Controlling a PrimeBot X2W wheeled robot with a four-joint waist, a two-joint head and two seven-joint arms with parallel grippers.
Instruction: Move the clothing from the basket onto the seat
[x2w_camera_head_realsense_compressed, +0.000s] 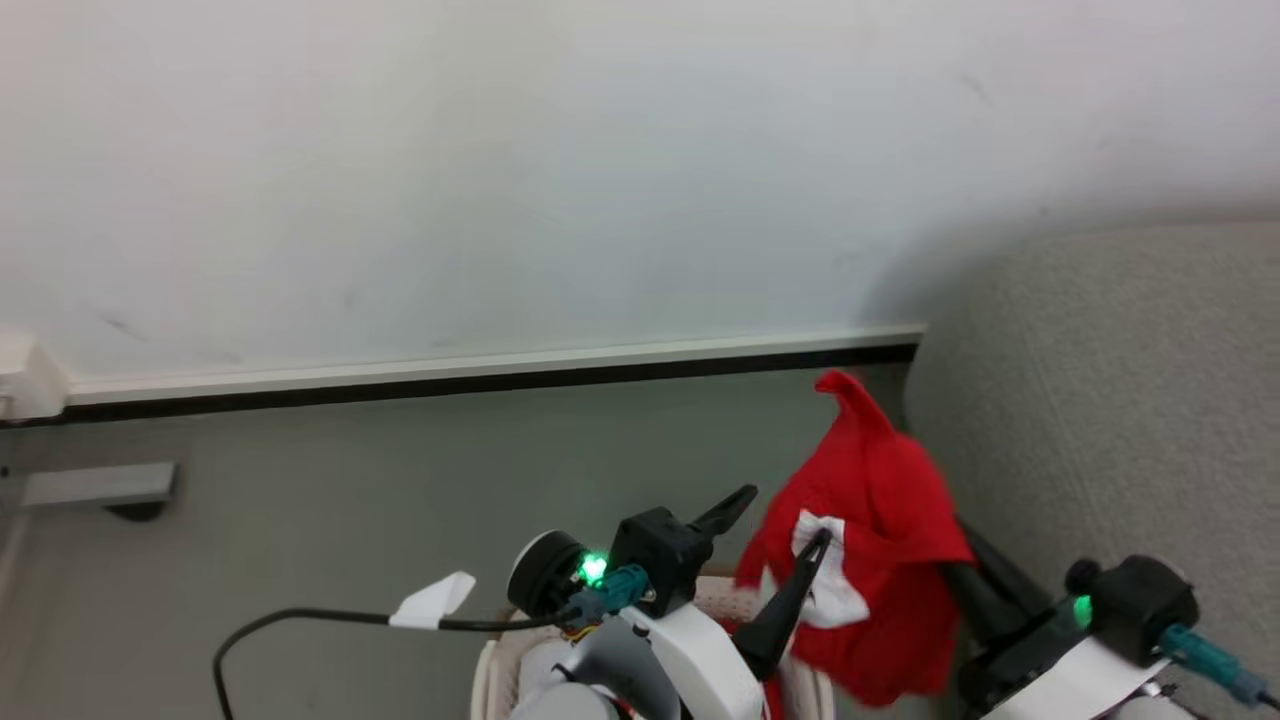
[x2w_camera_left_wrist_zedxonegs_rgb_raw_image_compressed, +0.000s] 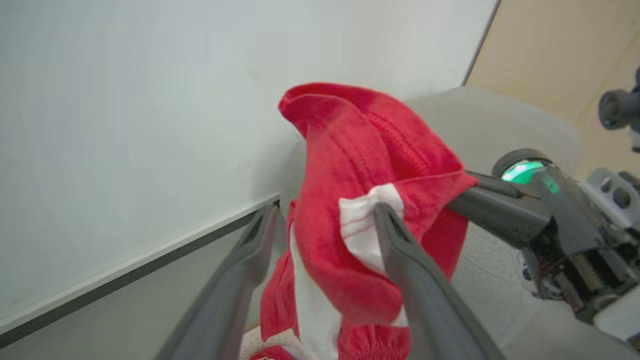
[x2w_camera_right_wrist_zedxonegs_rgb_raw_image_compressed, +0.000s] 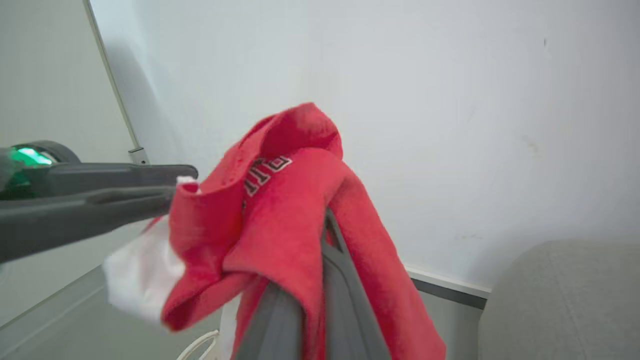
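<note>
Over basket (x2w_camera_head_realsense_compressed: 488, 682), clothing (x2w_camera_head_realsense_compressed: 885, 500) vertical (peak up)

A red garment (x2w_camera_head_realsense_compressed: 870, 520) with a white patch and dark-edged white lettering is held bunched in the air, lifted above the basket (x2w_camera_head_realsense_compressed: 492, 680) and just beside the seat (x2w_camera_head_realsense_compressed: 1100, 400). The cream, perforated basket is cut off by the head view's lower edge, and more red fabric is seen inside it. The light grey woven seat is seen at the right, its corner rounded.
</note>
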